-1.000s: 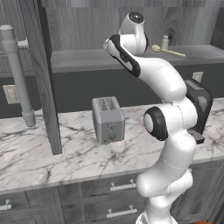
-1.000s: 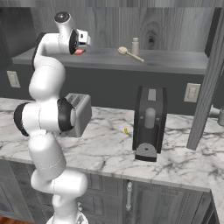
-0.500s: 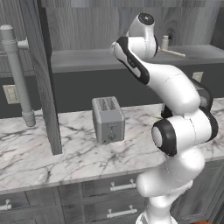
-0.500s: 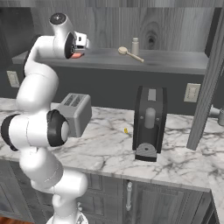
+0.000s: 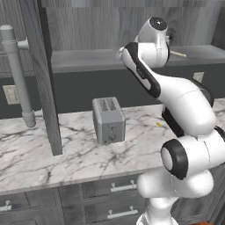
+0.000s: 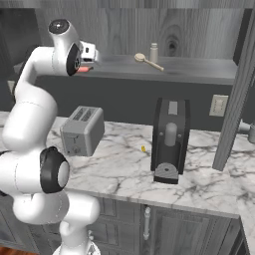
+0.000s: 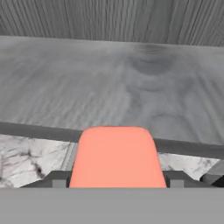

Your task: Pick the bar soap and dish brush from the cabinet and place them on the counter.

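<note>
One counter point(image 6: 114, 169): white marble, grey-veined.
Cabinet point(image 6: 199, 69): one grey shelf.
Toaster point(image 6: 82, 130): one.
Dish brush point(image 6: 147, 61): one, shelf, toaster's 1 o'clock.
Gripper point(image 7: 116, 183): clamped on one bar soap point(image 7: 117, 157).

bar soap point(image 7: 117, 156) is flat orange-red, dish brush point(image 6: 147, 61) tan beside a beige bottle point(image 6: 154, 52). cabinet point(image 6: 164, 30) is dark grey wood grain with a lighter grey shelf; counter point(image 5: 74, 154) is white marble with grey veins over dark grey drawers point(image 5: 112, 198) with silver handles. toaster point(image 5: 108, 120) silver-grey, coffee machine point(image 6: 170, 140) black, cabinet door handle light grey, arm point(image 6: 35, 114) white with dark joints, tiny yellow speck point(image 6: 143, 148) on the marble.
</note>
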Motion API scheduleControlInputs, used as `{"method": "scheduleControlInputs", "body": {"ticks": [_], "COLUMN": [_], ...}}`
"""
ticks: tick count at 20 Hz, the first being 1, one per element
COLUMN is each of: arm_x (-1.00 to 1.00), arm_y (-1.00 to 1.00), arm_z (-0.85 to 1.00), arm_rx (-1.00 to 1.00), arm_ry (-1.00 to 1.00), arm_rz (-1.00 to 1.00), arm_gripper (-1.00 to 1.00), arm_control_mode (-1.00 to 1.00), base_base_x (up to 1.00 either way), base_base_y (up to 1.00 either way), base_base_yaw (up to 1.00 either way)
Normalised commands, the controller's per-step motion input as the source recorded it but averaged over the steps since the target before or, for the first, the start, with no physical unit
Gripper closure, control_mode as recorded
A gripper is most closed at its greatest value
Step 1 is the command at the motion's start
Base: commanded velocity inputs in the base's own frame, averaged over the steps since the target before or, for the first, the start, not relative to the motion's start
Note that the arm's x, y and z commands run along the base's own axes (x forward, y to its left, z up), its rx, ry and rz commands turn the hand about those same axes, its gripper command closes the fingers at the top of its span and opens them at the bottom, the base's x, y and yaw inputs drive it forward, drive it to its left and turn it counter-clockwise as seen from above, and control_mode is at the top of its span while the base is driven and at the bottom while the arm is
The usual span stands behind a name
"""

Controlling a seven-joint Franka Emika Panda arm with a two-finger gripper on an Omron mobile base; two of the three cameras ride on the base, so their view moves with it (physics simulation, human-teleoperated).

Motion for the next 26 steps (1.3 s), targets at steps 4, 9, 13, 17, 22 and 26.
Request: {"method": "scheduleControlInputs", "body": {"ticks": [4, 9, 13, 17, 22, 26], "arm_x": [-0.64, -0.65, -0.65, -0.63, -0.56, -0.5], "arm_y": [0.0, 0.0, 0.0, 0.0, 0.0, 0.0], "arm_z": [0.0, 0.0, 0.0, -0.01, -0.13, -0.25], "arm_rx": [-0.02, -0.02, -0.02, -0.03, -0.03, -0.02], "arm_ry": [0.0, 0.0, 0.01, 0.04, 0.06, 0.06], "arm_rz": [0.0, 0.0, 0.0, 0.0, 0.01, 0.02], "arm_gripper": [1.0, 1.0, 1.0, 1.0, 1.0, 1.0], "arm_control_mode": [-1.0, -1.0, -1.0, -1.0, -1.0, -1.0], "base_base_x": [0.0, 0.0, 0.0, 0.0, 0.0, 0.0], "base_base_y": [0.0, 0.0, 0.0, 0.0, 0.0, 0.0], "base_base_yaw": [0.0, 0.0, 0.0, 0.0, 0.0, 0.0]}}
